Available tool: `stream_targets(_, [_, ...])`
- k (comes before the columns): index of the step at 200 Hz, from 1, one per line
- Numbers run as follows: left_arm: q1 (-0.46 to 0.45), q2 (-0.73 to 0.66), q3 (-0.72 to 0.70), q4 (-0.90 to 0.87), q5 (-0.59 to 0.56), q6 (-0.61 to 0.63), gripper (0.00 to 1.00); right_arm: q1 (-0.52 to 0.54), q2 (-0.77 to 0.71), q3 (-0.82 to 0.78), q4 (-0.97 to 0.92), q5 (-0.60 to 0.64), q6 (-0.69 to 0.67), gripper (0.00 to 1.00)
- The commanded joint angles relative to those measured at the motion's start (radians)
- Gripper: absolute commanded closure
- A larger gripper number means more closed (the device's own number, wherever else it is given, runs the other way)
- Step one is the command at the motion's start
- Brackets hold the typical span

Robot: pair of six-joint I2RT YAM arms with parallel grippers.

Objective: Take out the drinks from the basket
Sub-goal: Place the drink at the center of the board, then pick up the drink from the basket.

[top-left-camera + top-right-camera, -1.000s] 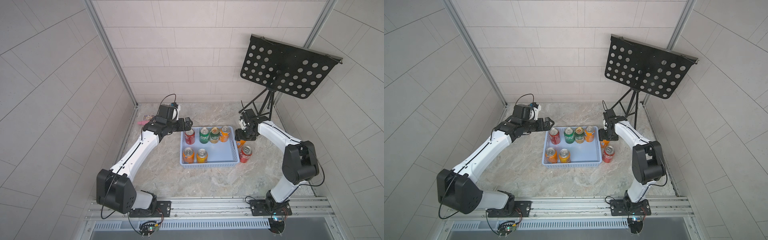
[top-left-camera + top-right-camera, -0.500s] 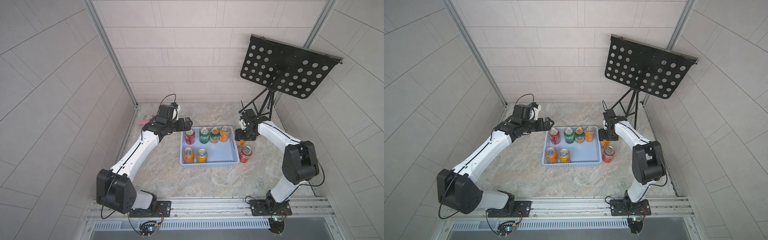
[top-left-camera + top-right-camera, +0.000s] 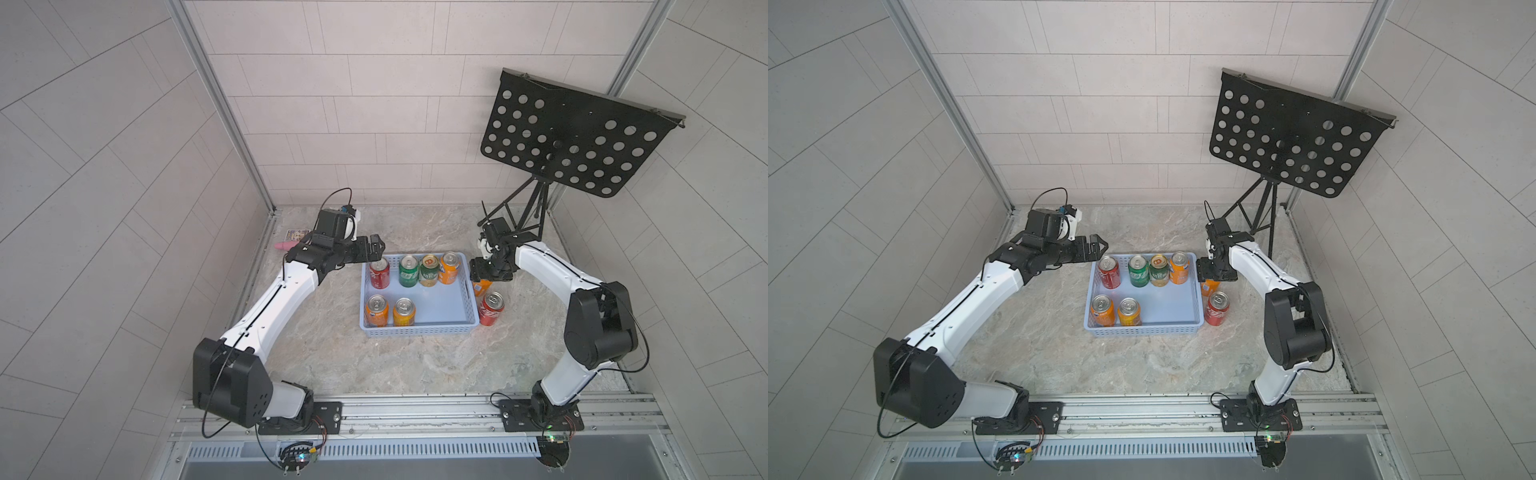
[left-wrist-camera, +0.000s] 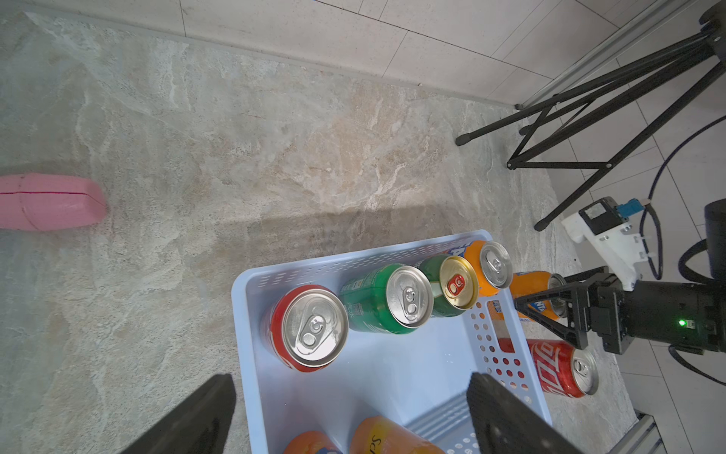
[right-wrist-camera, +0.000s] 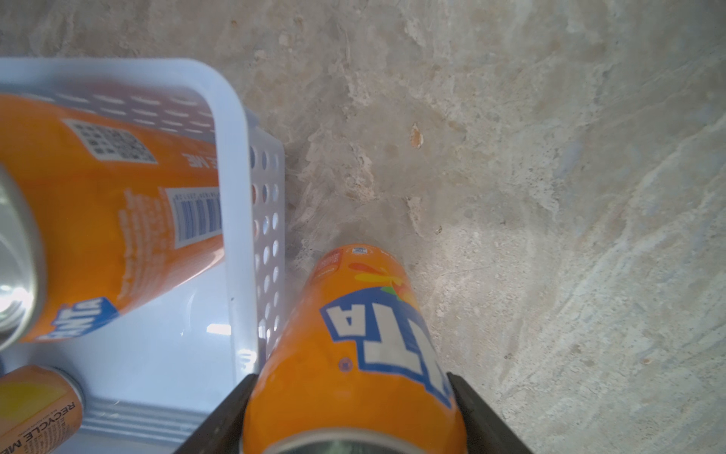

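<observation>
The pale blue basket (image 3: 415,330) (image 3: 1142,330) holds several drinks: a red can (image 3: 379,272), two green cans (image 3: 408,270) and an orange can (image 3: 449,267) along its far side, and two orange cans (image 3: 377,309) at the near left. Outside its right wall stand a red can (image 3: 491,307) and an orange can (image 3: 481,286) (image 5: 353,334). My right gripper (image 3: 484,274) (image 5: 349,412) is shut on that orange can, whose base rests on the floor. Open and empty, my left gripper (image 3: 376,245) (image 4: 349,416) hovers over the basket's far left corner, near the red can (image 4: 310,328).
A black perforated music stand (image 3: 577,141) on tripod legs (image 4: 550,129) stands at the back right, just behind my right arm. A pink object (image 3: 284,246) (image 4: 47,202) and a small card (image 3: 298,235) lie by the left wall.
</observation>
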Motion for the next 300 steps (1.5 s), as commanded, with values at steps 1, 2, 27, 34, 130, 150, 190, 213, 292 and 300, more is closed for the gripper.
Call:
stream_targets(1, [-0.007, 0.004, -0.008, -0.002, -0.011, 0.018, 0.0, 0.0, -0.014, 0.026, -0.038, 0.03, 0.002, 0.2])
stream_targets(2, [-0.007, 0.004, -0.007, -0.002, -0.012, 0.019, 0.0, 0.0, -0.013, 0.027, -0.039, 0.031, 0.001, 0.2])
stream_targets(27, [-0.007, 0.001, -0.007, -0.003, -0.012, 0.021, 0.0, 0.0, -0.006, 0.043, -0.063, 0.057, -0.006, 0.17])
stream_targets(34, [-0.008, 0.002, -0.008, -0.003, -0.013, 0.02, 0.0, 0.0, -0.004, 0.049, -0.07, 0.062, -0.007, 0.17])
stream_targets(130, [-0.007, -0.005, -0.008, -0.003, -0.013, 0.029, 0.0, -0.001, -0.245, 0.12, -0.05, 0.065, -0.014, 0.18])
stream_targets(150, [-0.007, -0.009, -0.012, 0.001, -0.018, 0.031, 0.0, 0.0, -0.319, 0.087, 0.024, -0.003, -0.027, 0.19])
stream_targets(190, [-0.007, -0.019, -0.017, 0.005, -0.027, 0.039, 0.0, 0.002, -0.348, 0.085, 0.08, -0.114, -0.033, 0.17])
stream_targets(213, [-0.007, -0.032, -0.026, 0.016, -0.028, 0.041, 0.0, 0.02, -0.318, 0.107, 0.073, -0.132, -0.034, 0.17])
stream_targets(292, [-0.007, -0.029, -0.032, 0.027, -0.019, 0.032, 0.0, 0.1, -0.199, 0.105, 0.136, -0.141, -0.02, 0.18])
stream_targets(300, [-0.008, -0.028, -0.033, 0.03, -0.011, 0.03, 0.0, 0.108, -0.186, 0.106, 0.136, -0.123, -0.022, 0.18])
